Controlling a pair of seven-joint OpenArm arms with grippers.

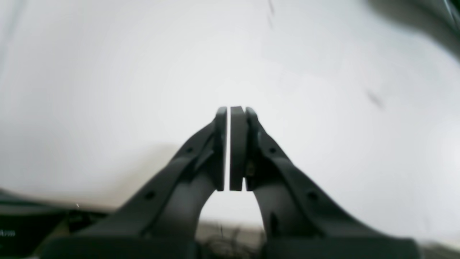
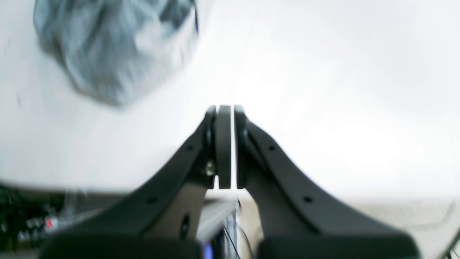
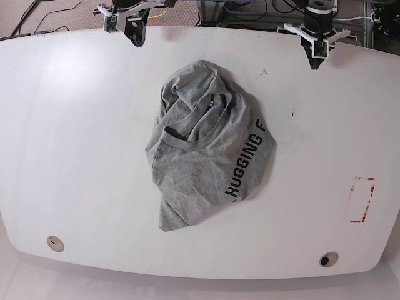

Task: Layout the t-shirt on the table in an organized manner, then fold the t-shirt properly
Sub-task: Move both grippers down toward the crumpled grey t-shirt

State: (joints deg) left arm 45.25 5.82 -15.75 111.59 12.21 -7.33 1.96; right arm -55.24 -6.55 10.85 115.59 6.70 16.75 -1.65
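The large glossy white bench (image 3: 75,125) with curved edges is seen to fill the base view, its surface marked by a few small black specks (image 3: 292,113). A heather-grey short-sleeved cotton t-shirt (image 3: 206,156) is found crumpled in a loose heap near the middle of the bench, well apart from every edge; the ribbed collar is turned up within the folds and the black block lettering "HUGGING F" (image 3: 245,161) is shown along the side nearer the red mark. A red rectangular outline mark (image 3: 362,200) is placed close to one short edge of the bench. Two round holes (image 3: 55,244) are set near the front edge, one toward each front corner.

The dark left gripper (image 1: 228,147) is held above bare bench with its pads pressed nearly together, nothing between them. The dark right gripper (image 2: 225,145) is likewise closed on nothing, the t-shirt being seen well away from it.
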